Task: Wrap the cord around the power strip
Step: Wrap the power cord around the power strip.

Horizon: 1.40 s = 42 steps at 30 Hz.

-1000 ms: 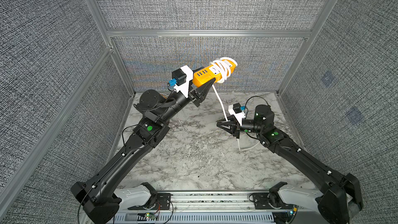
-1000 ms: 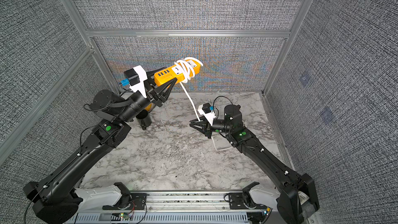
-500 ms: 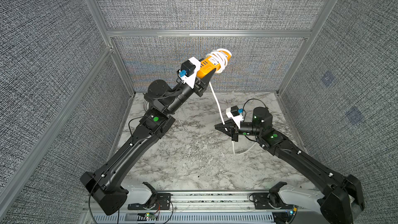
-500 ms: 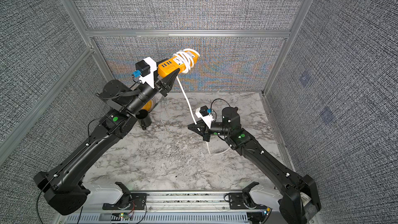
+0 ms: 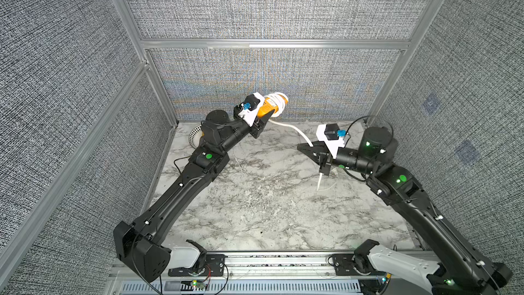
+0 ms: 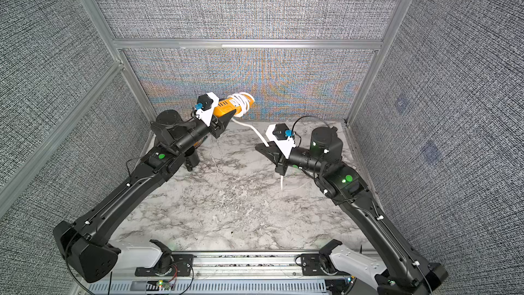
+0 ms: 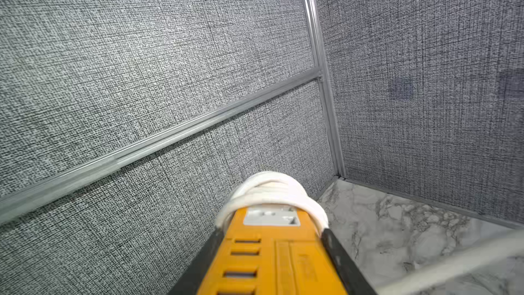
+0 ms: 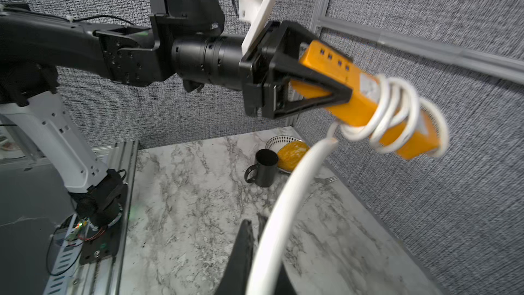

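Top views: left end effector (image 5: 269, 112) grips the strip (image 5: 265, 108) up in the air, close to the back wall (image 5: 312, 80); a few cord (image 5: 277, 100) loops sit round its far end; right end effector (image 5: 300, 147) is pinched shut on the free run, tail dangling to the desk (image 5: 255, 208); left wrist: loops bunched at the tip, back wall right ahead; right wrist: cord curves up from the fingers (image 8: 243, 251) to the strip, mug (image 8: 262, 170) and bowl (image 8: 280, 139) tucked in the far corner; maybe halfway, plug not visible; roomiest over mid-desk
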Motion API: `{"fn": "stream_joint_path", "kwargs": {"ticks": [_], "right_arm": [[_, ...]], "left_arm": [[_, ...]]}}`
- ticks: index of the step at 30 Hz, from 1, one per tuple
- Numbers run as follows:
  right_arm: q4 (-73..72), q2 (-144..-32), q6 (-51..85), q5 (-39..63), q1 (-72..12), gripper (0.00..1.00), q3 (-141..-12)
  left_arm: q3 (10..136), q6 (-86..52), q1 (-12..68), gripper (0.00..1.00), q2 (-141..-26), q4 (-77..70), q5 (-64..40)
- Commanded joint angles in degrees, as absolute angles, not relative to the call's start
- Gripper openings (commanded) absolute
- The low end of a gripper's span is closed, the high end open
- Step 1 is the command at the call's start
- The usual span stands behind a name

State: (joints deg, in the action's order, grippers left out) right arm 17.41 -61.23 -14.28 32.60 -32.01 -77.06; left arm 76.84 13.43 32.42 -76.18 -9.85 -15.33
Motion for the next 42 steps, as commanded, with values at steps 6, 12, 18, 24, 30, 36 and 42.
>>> {"fn": "stream_joint_path", "kwargs": {"ticks": [6, 12, 18, 24, 30, 36, 42], "right_arm": [[29.9, -69.0, -31.2, 18.7, -32.1, 0.00, -94.8], [31.5, -74.0, -36.4, 16.5, -32.0, 0.00, -102.3], [31.3, -77.9, -38.1, 21.5, -30.1, 0.00, -105.8], [30.1, -81.6, -36.0, 34.3, -27.0, 0.00, -104.3], [26.0, -83.5, -32.3, 46.3, -25.2, 0.00, -98.8], [14.9, -81.5, -23.0, 53.3, -24.6, 0.00, -87.6], [3.0, -78.6, -13.9, 55.6, -24.4, 0.10, -76.3]], "left_arm": [[79.4, 24.3, 32.2, 0.00, -72.8, 14.3, -26.4], [83.1, 29.6, 32.2, 0.00, -70.5, 31.3, -42.8], [82.6, 23.3, 32.2, 0.00, -67.7, 30.1, -58.6], [81.6, 9.5, 32.7, 0.00, -65.8, 17.0, -69.7], [85.5, 4.6, 35.8, 0.00, -66.1, 15.5, -74.3], [86.8, -6.7, 37.4, 0.00, -66.9, -1.9, -73.5], [87.6, -11.3, 38.3, 0.00, -68.5, -13.5, -69.1]]}}
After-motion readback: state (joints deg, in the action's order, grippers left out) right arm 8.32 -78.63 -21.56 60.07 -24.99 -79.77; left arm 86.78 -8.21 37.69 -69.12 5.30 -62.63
